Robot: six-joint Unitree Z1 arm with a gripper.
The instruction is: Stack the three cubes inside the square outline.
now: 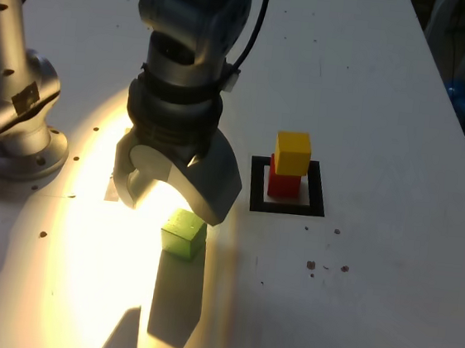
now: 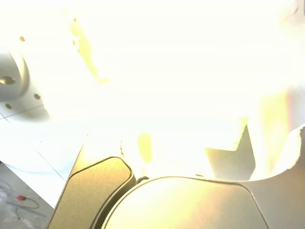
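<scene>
Green cube (image 1: pixel 184 234) sits alone on the table (image 1: pixel 393 74), just below my gripper (image 1: pixel 177 189), whose jaws stand wide and empty. Yellow cube (image 1: pixel 292 153) already tops the red cube (image 1: pixel 282 183) inside the square outline (image 1: pixel 257 185), to the exterior view's right. I'd centre the jaws squarely over the green faces before descending — the wrist view is washed out by glare, so I'd trust the exterior view.

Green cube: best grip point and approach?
Come from above and pinch two opposite side faces of the green cube. It sits flat and alone on the table, sides clear, apart from the red/yellow stack. It looks rotated in the exterior view, so align the open tool first.
</scene>
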